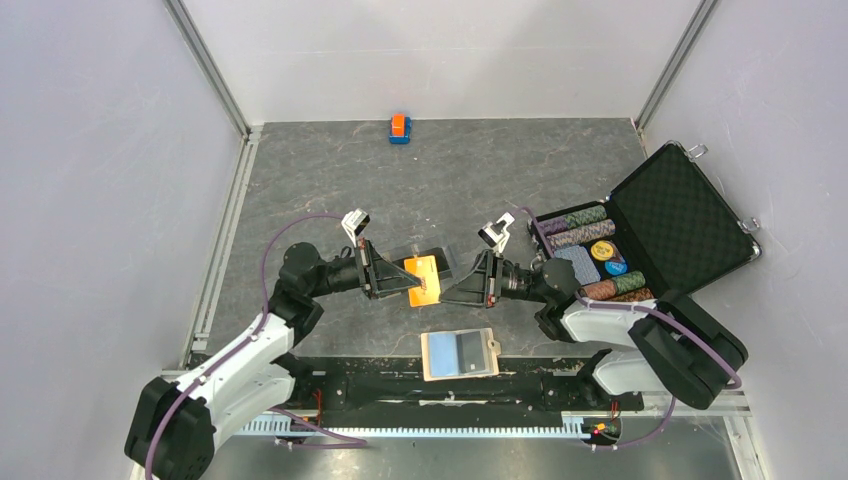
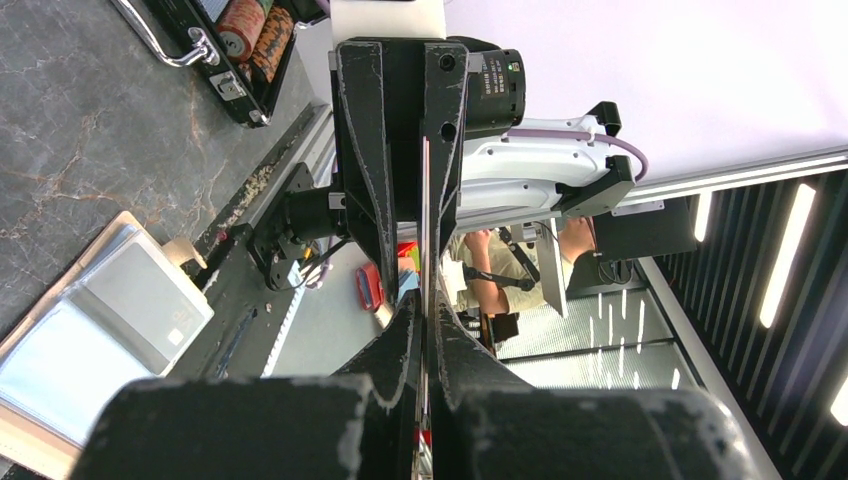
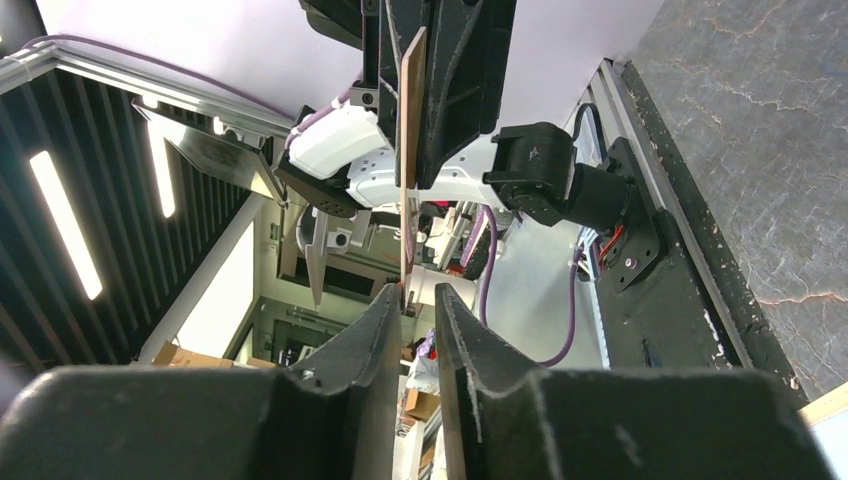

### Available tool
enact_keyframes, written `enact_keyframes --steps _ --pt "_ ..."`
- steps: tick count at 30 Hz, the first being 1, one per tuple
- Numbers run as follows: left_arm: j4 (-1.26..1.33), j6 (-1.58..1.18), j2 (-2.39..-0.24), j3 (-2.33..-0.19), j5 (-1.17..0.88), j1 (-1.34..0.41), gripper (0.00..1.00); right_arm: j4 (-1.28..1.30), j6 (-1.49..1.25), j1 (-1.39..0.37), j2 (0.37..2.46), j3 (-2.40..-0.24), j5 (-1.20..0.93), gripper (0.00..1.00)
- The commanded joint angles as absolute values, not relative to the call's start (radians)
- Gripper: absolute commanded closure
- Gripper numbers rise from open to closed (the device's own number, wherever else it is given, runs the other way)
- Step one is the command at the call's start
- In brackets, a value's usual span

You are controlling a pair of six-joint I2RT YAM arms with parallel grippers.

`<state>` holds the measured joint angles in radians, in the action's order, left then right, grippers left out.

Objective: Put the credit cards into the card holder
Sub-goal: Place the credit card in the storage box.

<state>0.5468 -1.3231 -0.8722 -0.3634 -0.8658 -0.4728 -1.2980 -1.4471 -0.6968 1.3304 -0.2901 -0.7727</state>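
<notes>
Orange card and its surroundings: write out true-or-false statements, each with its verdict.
1. The left gripper is shut on the orange card. True.
2. The right gripper holds the card holder. False: the holder lies near the arm bases, and neither gripper touches it.
3. The poker chip case is closed. False: its lid stands open.
4. The small orange-and-blue block sits at the far side of the table. True.

Orange card (image 1: 424, 277): being clamped at one end by the left gripper (image 1: 405, 279), its face showing toward the overhead camera. Card holder (image 1: 458, 376): tan sleeve lying flat near the front edge of the bench (image 1: 330, 180), tab pointing right, showing a light blue card (image 1: 440, 354) and a grey card (image 1: 468, 350) side by side.
</notes>
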Motion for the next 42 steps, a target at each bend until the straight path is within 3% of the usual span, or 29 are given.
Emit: enact_keyframes --steps 1,5,17,24,32,38,42 --pt "0.564 -1.303 -0.852 -0.357 -0.884 -0.473 0.98 -1.341 -1.430 -0.699 1.298 -0.306 -0.742 0.74" --pt "0.565 -1.304 -0.852 -0.357 -0.887 -0.473 0.98 -1.350 -1.433 -0.698 1.289 -0.315 -0.744 0.69" --pt "0.574 -1.308 -0.837 -0.352 -0.891 -0.473 0.98 -1.425 -1.468 -0.694 1.293 -0.304 -0.739 0.84" --pt "0.576 -1.312 -0.834 -0.350 -0.890 -0.472 0.98 -1.577 -1.530 -0.693 1.322 -0.309 -0.740 0.83" --pt "0.577 -1.312 -0.842 -0.364 -0.893 -0.472 0.98 -1.389 -1.421 -0.694 1.298 -0.316 -0.770 0.82" --pt "0.579 -1.316 -0.839 -0.373 -0.896 -0.473 0.98 -1.170 -1.301 -0.693 1.241 -0.298 -0.732 0.70" --pt "0.581 -1.316 -0.838 -0.373 -0.897 -0.473 0.98 -1.128 -1.278 -0.693 1.236 -0.308 -0.742 0.69"
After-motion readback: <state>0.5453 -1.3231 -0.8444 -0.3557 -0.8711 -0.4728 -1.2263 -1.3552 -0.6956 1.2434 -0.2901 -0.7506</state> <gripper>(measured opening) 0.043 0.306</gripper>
